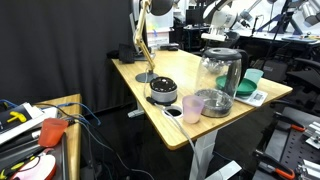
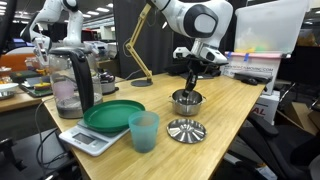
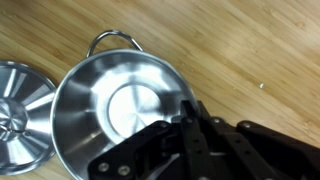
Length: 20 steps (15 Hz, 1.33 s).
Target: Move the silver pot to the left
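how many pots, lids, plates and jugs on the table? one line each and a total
pots: 1, the silver pot
lids: 1, the silver lid lying off the pot, beside it
plates: 1, the green plate
jugs: 1, the clear jug
total: 4

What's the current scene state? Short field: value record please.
pot: silver pot, upright on the wooden table, open and looks empty in the wrist view
lid: lid off, lying on the table beside the pot
gripper: gripper down at the pot's rim, gripping it
nearby: green plate, teal cup, clear jug
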Each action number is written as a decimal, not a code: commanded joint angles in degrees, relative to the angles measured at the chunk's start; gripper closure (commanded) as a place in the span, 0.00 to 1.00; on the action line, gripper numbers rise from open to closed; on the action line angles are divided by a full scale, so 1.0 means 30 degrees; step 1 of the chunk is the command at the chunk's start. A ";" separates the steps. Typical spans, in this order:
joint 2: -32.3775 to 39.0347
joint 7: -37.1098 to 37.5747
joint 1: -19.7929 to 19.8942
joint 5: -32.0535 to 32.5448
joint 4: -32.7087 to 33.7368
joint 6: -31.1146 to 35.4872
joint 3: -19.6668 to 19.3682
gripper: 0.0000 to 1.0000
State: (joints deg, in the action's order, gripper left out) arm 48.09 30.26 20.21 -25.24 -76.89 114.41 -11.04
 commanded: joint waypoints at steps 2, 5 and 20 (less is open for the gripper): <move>-0.1221 -0.0478 -0.0493 0.0540 -0.0941 -0.0254 0.0148 0.98; -0.2236 0.0493 -0.2177 0.2438 -0.1662 -0.0635 -0.0371 0.98; -0.1332 0.3439 -0.7880 0.9129 -0.0791 -0.4382 0.0867 0.98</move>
State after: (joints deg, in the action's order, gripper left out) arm 44.51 43.67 -4.09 1.35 -79.74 101.67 -9.86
